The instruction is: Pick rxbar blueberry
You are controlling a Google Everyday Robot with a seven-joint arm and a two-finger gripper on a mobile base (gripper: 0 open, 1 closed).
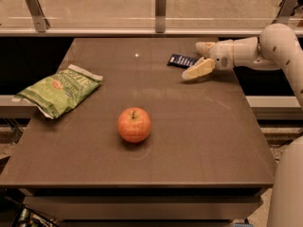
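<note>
One rxbar blueberry (180, 59) on the table (189, 141), at fingertips of the spread gripper (191, 61).

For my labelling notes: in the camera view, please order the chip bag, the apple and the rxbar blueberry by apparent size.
1. chip bag
2. apple
3. rxbar blueberry, farthest from the camera, next to the open gripper at the table's far right.
</note>
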